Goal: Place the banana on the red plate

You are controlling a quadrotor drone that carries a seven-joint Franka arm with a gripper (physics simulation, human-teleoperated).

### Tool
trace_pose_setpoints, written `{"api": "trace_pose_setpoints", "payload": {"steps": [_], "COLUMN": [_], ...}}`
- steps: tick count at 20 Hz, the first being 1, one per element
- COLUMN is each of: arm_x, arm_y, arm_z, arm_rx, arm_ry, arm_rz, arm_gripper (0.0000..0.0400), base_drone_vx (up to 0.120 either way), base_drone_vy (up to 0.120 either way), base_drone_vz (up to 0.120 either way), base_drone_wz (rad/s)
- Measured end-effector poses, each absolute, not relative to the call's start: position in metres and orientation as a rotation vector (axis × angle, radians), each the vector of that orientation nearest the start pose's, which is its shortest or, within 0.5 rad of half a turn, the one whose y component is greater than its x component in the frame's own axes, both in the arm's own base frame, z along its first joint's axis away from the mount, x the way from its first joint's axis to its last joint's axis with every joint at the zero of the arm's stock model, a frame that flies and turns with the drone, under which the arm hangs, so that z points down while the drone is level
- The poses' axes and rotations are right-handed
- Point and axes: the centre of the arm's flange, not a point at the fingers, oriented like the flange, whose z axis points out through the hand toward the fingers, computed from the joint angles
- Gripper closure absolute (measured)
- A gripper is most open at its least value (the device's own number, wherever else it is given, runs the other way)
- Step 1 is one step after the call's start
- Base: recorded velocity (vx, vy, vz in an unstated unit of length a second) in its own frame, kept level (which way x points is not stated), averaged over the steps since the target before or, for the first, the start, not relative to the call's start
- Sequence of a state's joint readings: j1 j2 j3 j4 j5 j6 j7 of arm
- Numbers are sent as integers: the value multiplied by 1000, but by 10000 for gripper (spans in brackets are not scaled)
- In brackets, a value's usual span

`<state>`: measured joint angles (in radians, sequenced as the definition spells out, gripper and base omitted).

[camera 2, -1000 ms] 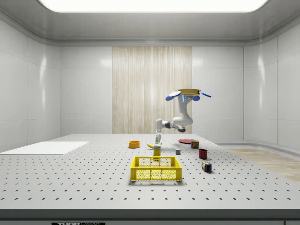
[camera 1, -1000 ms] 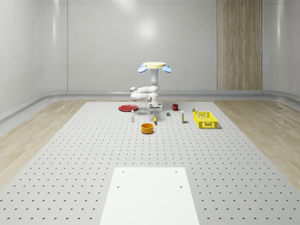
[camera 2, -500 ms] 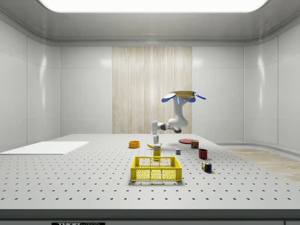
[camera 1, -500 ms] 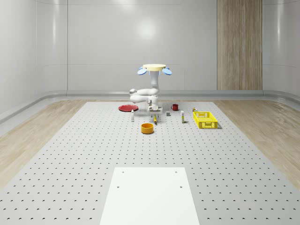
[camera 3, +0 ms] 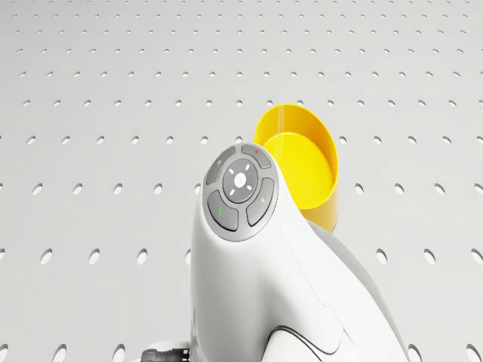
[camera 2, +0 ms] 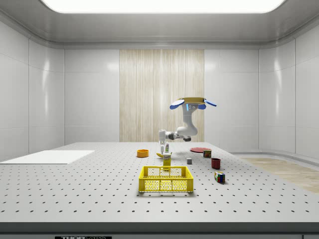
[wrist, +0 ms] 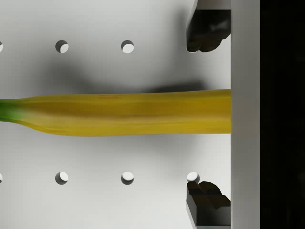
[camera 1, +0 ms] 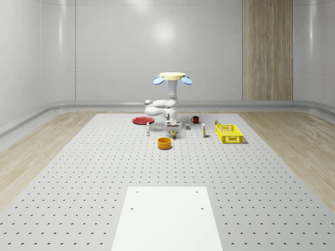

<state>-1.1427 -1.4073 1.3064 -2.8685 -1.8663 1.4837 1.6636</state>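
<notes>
Containers: yellow basket (camera 1: 230, 134), lattice-walled, rectangular, sits on the perforated table (camera 1: 104, 172) toward whole-scene view's right; contents can't be made out. Yellow bowl (camera 3: 302, 162), round, smooth, glossy, thin wall, nothing visible inside; it stands just beyond the arm's wrist housing in drone view. Dark red mug (camera 1: 195, 120) behind, interior not discernible. Red plate (camera 1: 142, 121), flat round disc, lies at the far side, nothing on it that I can see.

Banana (wrist: 124, 114): long, smooth, yellow w/ green stem end, lying flat on the table between the two fingertips (wrist: 207, 29), casting a soft shadow. In whole-scene view it lies just behind the bowl, well apart from the plate.

Gripper (wrist: 207, 114): fingers spread apart, one either side of the banana, neither touching it. Pads dark, blocky.

Drone (camera 1: 171, 76) hovers above the table, over the area btwn plate and mug; disc-shaped tan body, blue rotors. White arm (camera 2: 182, 130) bends down to the banana.

Table: matte grey, regular hole grid. White slab (camera 1: 167, 217) at near end.
</notes>
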Motion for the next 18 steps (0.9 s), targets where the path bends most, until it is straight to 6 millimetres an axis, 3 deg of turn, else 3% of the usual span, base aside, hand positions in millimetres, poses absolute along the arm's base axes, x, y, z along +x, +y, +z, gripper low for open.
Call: {"api": "trace_pose_setpoints", "payload": {"steps": [4,17,18], "arm_x": [307,307,307], "arm_y": [0,0,0], "arm_z": [509,540,541], "arm_rx": [1,1,1], "arm_ry": [-2,-2,-2], "arm_rz": [785,786,786], "arm_gripper": [0,0,20], "base_drone_vx": [-110,0,0], "base_drone_vy": [0,0,0], "base_drone_vz": [0,0,0], "base_drone_wz": [0,0,0]}}
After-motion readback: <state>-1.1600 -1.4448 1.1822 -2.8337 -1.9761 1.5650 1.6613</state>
